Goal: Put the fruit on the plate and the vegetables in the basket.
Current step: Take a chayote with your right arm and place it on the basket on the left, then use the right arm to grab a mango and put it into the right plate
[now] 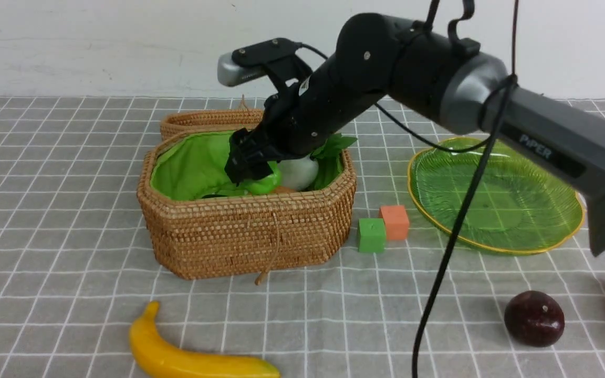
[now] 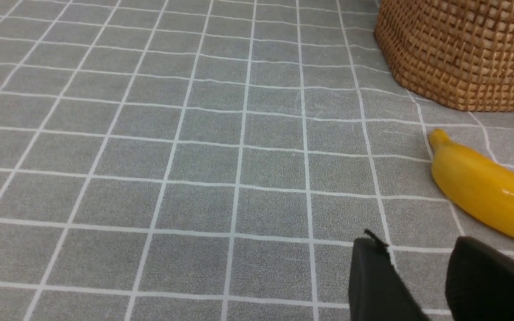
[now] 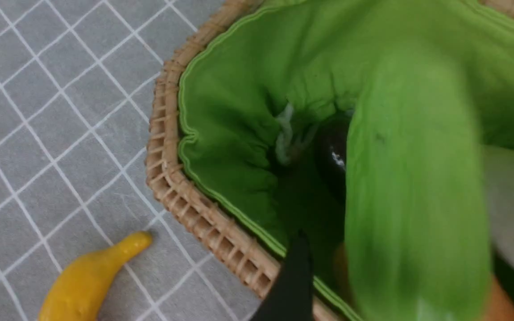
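Settling into the basket [image 1: 244, 241], the green gourd [image 1: 263, 184] is lying beside the white radish [image 1: 298, 172], and the right gripper [image 1: 250, 170] is hovering just above it, jaws spread, gripping nothing. Vegetable sorting is looking done. I reckon the next move is calling for a grasp on the banana [image 1: 192, 362] in front of the basket, bound for the plate [image 1: 523, 210] to the basket's right.
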